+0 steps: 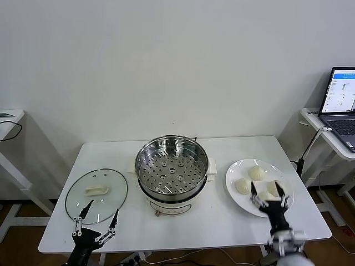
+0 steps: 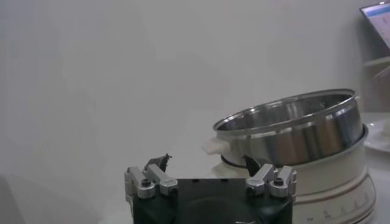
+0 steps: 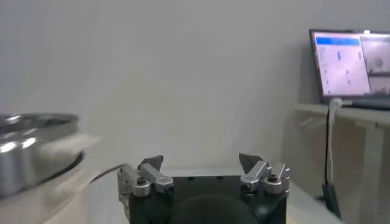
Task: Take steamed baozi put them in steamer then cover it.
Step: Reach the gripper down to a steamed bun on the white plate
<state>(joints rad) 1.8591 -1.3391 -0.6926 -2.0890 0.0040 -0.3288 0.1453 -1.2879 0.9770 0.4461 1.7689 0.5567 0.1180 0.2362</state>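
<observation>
1. We see both arms cut off at the lower edge of the head view; only the grippers show.
2. The right gripper (image 1: 269, 194) hangs over the near edge of the plate (image 1: 236, 172), fingers spread, and partly hides one bun.
3. We count three buns (image 1: 257, 172) clearly on the plate; a fourth, partly hidden, we can still make out.
4. One steamer (image 1: 172, 164) stands mid-table, open, its perforated tray bare.
5. One lid (image 1: 96, 193) lies flat on the table (image 1: 222, 221) left of the steamer; the left gripper (image 1: 97, 216), fingers spread, sits at its near edge.
6. One laptop (image 1: 340, 105), cut off at the right, rests on a side stand.
</observation>
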